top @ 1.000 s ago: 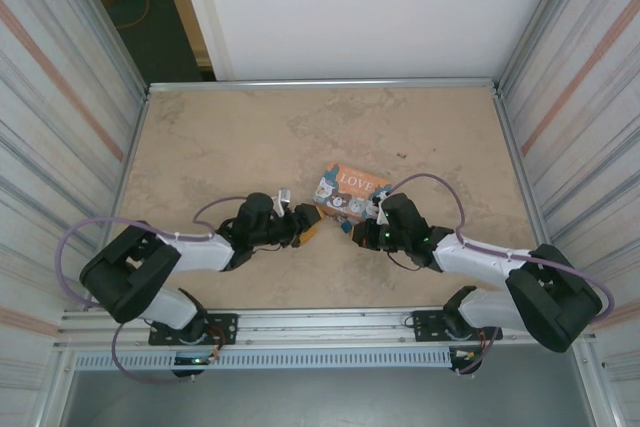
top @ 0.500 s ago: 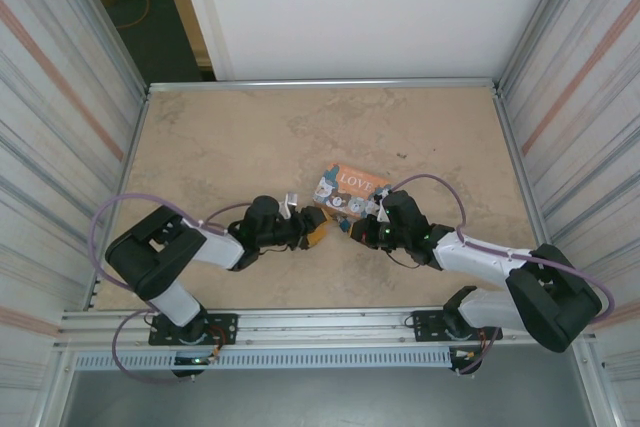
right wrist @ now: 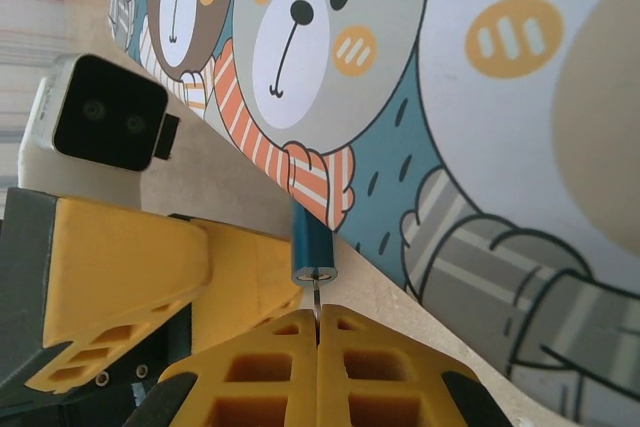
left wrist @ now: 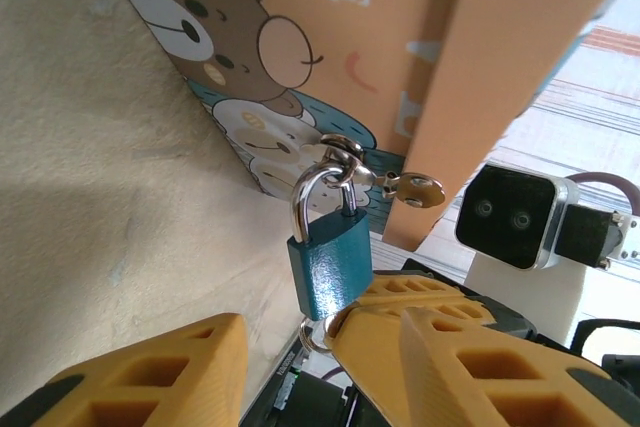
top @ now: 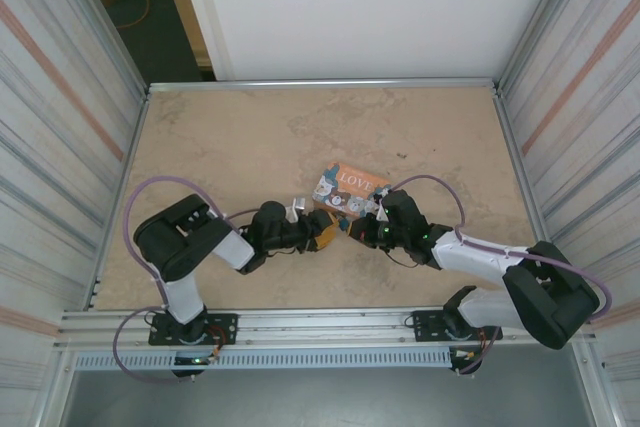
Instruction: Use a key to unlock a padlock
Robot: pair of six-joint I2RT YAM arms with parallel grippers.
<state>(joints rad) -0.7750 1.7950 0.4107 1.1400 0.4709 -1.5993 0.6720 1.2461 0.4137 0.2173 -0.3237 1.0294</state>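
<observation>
Padlock hangs on the box, key in its base, pinched by my right gripper. Left gripper gapes around it, so twisting may swing the lock and bend the key.

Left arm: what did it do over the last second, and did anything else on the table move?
The left arm swung inward, carrying the left gripper rightward up to the padlock by the box. The right gripper stayed shut on the key; box unmoved.
</observation>
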